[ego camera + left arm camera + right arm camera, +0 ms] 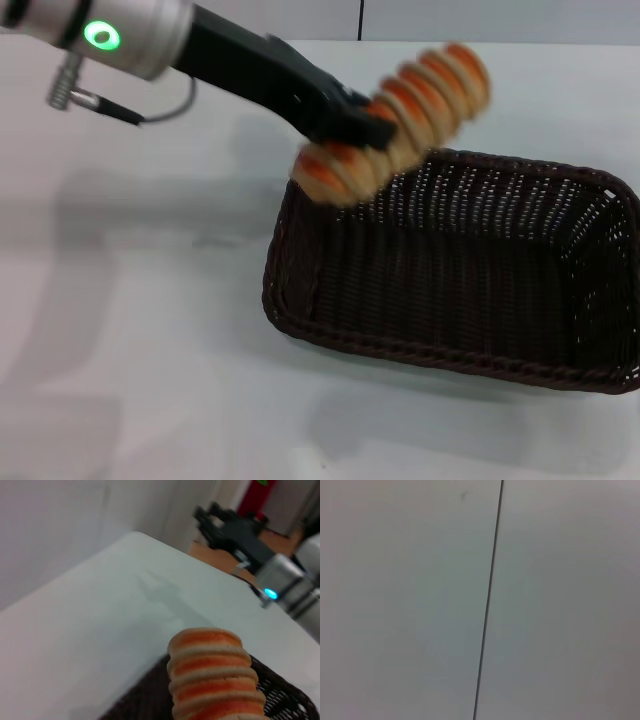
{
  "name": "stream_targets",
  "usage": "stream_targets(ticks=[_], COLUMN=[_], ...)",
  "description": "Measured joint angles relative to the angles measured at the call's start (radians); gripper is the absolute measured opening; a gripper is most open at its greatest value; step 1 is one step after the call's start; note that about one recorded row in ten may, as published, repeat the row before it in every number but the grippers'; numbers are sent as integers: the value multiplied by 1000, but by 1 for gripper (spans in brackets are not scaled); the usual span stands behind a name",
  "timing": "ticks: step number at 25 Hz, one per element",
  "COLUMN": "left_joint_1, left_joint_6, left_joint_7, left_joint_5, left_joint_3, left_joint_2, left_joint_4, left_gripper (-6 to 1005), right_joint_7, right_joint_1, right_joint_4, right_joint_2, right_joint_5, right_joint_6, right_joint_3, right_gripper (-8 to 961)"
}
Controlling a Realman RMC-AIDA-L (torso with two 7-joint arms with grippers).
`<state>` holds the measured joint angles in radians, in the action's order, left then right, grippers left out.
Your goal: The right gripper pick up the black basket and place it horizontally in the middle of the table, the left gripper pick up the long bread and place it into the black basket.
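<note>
black basket (450,280) nearest on table (130,330); above its far-left rim, left gripper (358,122) clamping long bread (400,125) mid-length; looks light, soft, crushable.

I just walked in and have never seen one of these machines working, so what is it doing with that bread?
The left gripper, a black claw on a silver-white arm, is holding the long bread in the air, clamped around its middle. The loaf hangs tilted above the far-left corner of the black basket, which sits empty on the white table. So the bread is not yet in the basket. The right gripper is off beyond the table's edge, not touching anything.
</note>
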<state>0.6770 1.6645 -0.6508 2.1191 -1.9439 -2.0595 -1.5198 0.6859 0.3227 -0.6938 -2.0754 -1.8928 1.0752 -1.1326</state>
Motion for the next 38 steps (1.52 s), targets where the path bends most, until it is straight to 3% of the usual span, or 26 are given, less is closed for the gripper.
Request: stream_targets(ticks=[8, 18, 24, 26, 32, 38], left_joint_1=[25, 5, -41, -92, -283, -366], left_joint_6=[-54, -97, -180, -282, -736, -1291], left_joint_7=[-15, -24, -32, -56, -200, -303], left_joint_5=[-16, -45, -44, -46, -104, -117], left_joint_3=[140, 152, 149, 149, 235, 393], left_joint_2=[-7, -5, -4, -4, -6, -7], left_joint_4=[67, 66, 29, -6, -42, 71], left_gripper=[318, 432, 707, 870, 867, 863], right_joint_7=[-3, -1, 1, 1, -4, -4], right_joint_1=[7, -4, -13, -14, -15, -14], right_joint_4=[2, -2, -6, -8, -9, -21], right_joint_2=[0, 0, 0, -1, -2, -2], right_joint_5=[0, 0, 0, -1, -1, -9], right_joint_6=[0, 2, 22, 31, 41, 42], right_joint_3=[-8, -9, -1, 0, 1, 2], right_gripper=[403, 402, 403, 402, 401, 403])
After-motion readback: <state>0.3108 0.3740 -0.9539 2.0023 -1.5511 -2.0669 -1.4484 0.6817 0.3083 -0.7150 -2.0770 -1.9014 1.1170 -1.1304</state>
